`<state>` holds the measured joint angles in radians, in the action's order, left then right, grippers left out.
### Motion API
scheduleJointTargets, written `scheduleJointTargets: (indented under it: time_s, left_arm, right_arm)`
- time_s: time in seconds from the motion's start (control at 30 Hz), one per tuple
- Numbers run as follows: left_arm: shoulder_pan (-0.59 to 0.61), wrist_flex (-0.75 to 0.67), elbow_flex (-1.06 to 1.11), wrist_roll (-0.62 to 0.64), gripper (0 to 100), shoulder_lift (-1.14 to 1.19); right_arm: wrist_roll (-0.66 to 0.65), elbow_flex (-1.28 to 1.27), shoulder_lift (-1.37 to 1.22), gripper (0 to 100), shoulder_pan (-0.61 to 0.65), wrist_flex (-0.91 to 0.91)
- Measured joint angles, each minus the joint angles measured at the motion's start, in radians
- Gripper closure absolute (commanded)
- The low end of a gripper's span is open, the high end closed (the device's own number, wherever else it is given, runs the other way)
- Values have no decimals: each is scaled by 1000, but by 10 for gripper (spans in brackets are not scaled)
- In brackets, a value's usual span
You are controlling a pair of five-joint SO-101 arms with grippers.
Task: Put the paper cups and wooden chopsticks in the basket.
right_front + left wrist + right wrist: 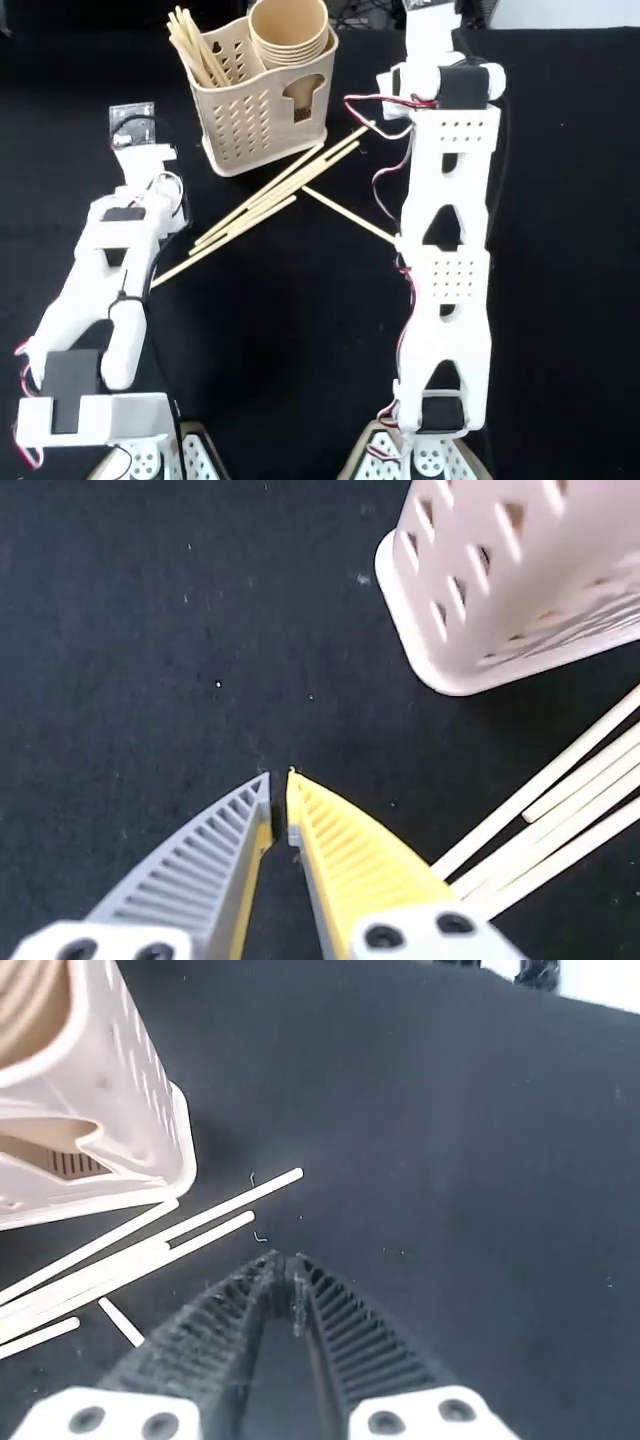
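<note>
A table (300, 340) covered in matte black cloth is seen from above. At about 11 o'clock stands a cream plastic basket (255, 125). It is a rounded rectangle whose walls are pierced with rows of small slots, and it is split into two compartments.

The compartment on the 3 o'clock side holds a nested stack of tan paper cups (290, 35), upright with their mouths open. The compartment on the 9 o'clock side holds several pale wooden chopsticks (198, 50), which lean toward 11 o'clock.

More chopsticks lie loose on the cloth. A bundle of thin, straight, light-wood sticks (262, 200) runs from beside the basket's foot at 1 o'clock down toward 8 o'clock. A single chopstick (350, 215) lies across that line near the table's centre, pointing toward 4 o'clock.

Two white plastic arms rise from the 6 o'clock edge. The left arm (110, 250) is folded at 9 o'clock. The right arm (455, 190) stretches toward 1 o'clock.

The left tool (278, 778) has one grey and one yellow ribbed finger. They are pinched narrow, tips all but touching, with nothing held, above bare cloth near the basket. The right tool (285, 1258) is black and ribbed. It is likewise closed on nothing, near the ends of the loose chopsticks.

A pale strip of the room shows beyond the table at 1 o'clock.
</note>
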<state>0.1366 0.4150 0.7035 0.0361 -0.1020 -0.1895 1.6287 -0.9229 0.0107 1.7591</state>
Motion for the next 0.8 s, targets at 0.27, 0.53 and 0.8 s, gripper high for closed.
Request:
scheduleJointTargets:
  time_s: [0.27,0.53,0.8]
  left_arm:
    - [-20,190,-276,28,946,269]
    - [-118,207,-331,46,946,341]
    - [-213,353,-333,-11,946,339]
  right_arm:
    - [0,0,212,986,0,2]
    - [0,2,413,986,0,3]
    - [0,2,437,986,-2,3]
